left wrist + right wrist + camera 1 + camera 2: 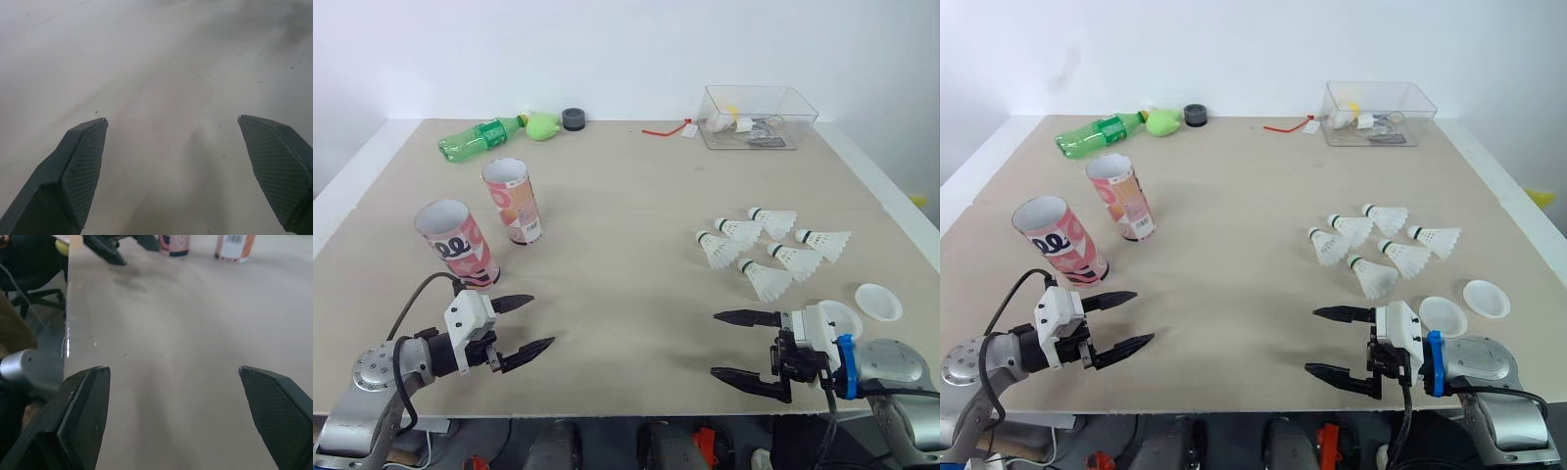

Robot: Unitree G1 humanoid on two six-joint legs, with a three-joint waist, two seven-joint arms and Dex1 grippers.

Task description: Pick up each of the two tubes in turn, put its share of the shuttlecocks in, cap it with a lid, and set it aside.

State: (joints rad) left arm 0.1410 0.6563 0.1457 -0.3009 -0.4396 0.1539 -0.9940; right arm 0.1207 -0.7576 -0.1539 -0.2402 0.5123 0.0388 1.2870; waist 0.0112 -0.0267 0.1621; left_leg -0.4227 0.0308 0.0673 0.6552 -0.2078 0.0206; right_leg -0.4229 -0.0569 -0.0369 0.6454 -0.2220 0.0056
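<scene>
— Beige bench (626, 294) fills the frame from edge to edge, with a white wall behind it. Where do the tubes stand?

— Both are upright and open-topped in the left half. The near tube (457, 243), pink with dark lettering, is at middle left. The far tube (512, 201), pink and orange with a barcode, stands a little above and to its right, not touching it.

— And the shuttlecocks?

— Six white shuttlecocks (766, 279) lie on their sides in a loose cluster right of centre, well apart from the tubes.

— Lids?

— Two white lids (878, 301) lie flat at lower right. One is partly hidden behind the right arm's wrist.

— How are the grippers?

— The left gripper (540, 321) hangs at lower left, just below the near tube, its fingers spread wide and holding nothing. Its wrist view has bare bench between the pads. The right gripper (715, 344) is at lower right, below the shuttlecocks, equally wide apart and empty, its tips pointing toward the frame's middle.

— Anything along the back?

— A green bottle (480, 137) lies on its side at upper left, with a light green object (543, 125) and a dark round piece (573, 118) beside it. A clear box (759, 116) sits at upper right.
</scene>
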